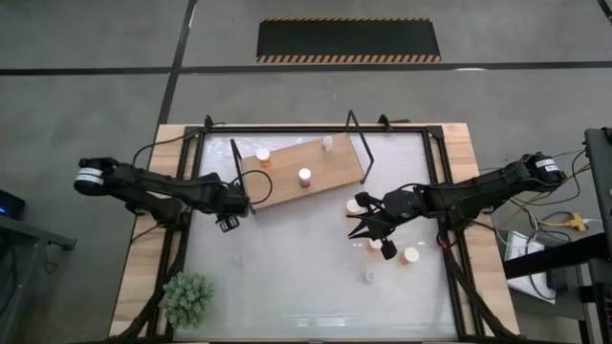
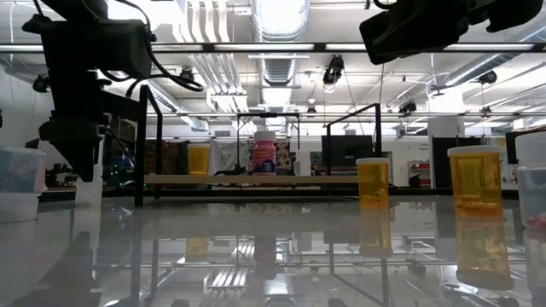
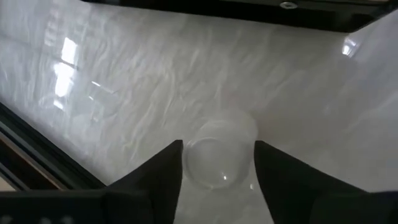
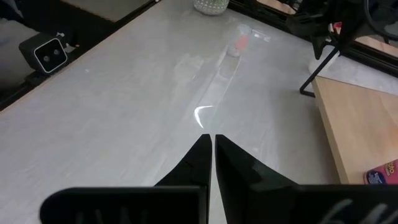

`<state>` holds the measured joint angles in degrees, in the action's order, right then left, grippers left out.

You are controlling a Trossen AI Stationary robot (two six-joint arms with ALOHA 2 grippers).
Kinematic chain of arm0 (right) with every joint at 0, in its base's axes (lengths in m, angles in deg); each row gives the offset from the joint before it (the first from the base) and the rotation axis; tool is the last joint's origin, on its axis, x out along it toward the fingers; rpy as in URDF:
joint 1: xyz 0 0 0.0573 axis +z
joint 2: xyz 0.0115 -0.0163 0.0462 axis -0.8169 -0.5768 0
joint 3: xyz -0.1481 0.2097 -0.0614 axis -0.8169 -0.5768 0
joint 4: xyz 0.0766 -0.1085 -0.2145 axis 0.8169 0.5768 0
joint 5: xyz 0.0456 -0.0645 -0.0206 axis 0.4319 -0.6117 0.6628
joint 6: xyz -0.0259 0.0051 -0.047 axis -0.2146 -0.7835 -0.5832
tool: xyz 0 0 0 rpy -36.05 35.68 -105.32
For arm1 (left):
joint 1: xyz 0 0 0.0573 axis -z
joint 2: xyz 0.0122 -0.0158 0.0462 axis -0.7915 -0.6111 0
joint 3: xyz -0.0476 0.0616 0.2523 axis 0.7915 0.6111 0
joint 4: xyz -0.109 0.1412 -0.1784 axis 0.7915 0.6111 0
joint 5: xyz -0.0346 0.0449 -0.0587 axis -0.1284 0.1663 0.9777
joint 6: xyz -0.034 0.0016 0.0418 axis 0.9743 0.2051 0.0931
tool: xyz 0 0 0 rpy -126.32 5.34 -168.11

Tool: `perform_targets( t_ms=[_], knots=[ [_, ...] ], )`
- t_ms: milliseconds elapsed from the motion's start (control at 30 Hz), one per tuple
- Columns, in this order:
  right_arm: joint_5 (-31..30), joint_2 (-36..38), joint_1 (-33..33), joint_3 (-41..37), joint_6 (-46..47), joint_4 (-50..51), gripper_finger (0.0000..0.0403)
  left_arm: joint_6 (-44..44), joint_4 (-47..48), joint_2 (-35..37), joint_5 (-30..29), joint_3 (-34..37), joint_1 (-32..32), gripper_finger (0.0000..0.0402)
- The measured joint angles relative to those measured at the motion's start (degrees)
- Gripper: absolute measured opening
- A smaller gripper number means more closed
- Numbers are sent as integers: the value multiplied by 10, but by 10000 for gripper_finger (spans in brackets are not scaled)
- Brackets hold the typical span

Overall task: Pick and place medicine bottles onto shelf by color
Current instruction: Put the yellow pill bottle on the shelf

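The shelf (image 1: 304, 173) is a light-brown board with black wire end frames. On it stand an orange bottle (image 1: 263, 156), a purplish one (image 1: 305, 176) and a clear one (image 1: 327, 142). Several bottles stand on the white tabletop: orange ones (image 1: 355, 204) (image 1: 411, 255) and three clear ones (image 1: 368, 276). My left gripper (image 1: 228, 222) hovers open near the shelf's left end. In the left wrist view its fingers (image 3: 163, 169) stand on either side of a clear white-capped bottle (image 3: 217, 155); no touch shows. My right gripper (image 1: 366, 227) is shut and empty among the orange bottles, fingertips together (image 4: 210, 146).
A small green plant (image 1: 188, 296) sits at the near left corner. Black frame bars (image 1: 440, 182) edge the tabletop. The right wrist view shows the shelf's corner (image 4: 357, 124) and bare white table (image 4: 137, 106) ahead. Two orange bottles (image 2: 373, 182) (image 2: 475, 179) stand near the low camera.
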<state>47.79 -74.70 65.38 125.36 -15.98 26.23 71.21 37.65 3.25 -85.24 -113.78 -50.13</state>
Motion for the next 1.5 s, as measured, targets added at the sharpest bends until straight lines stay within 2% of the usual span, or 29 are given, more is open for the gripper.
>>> perform_targets(
  t_ms=[200,367,533,767,933,1067,1267,1400,1500],
  knots=[
    [0,0,0,0,2,0,12,-3,-2,13,1,0,0,118],
    [0,0,0,0,2,0,12,-3,8,17,5,-4,0,126],
    [0,0,0,0,10,0,12,-3,66,18,43,-47,1,133],
    [0,0,0,0,18,0,12,20,168,17,177,-153,5,130],
    [0,0,0,0,18,0,12,63,254,13,225,-236,20,130],
    [0,0,0,0,18,5,12,92,273,14,256,-295,35,129],
    [0,1,0,0,18,45,12,117,254,-21,259,-402,58,129],
    [0,6,0,0,17,64,12,112,243,-81,256,-484,59,129],
    [0,16,0,-5,11,72,12,76,243,-143,255,-550,59,129]
  ],
)
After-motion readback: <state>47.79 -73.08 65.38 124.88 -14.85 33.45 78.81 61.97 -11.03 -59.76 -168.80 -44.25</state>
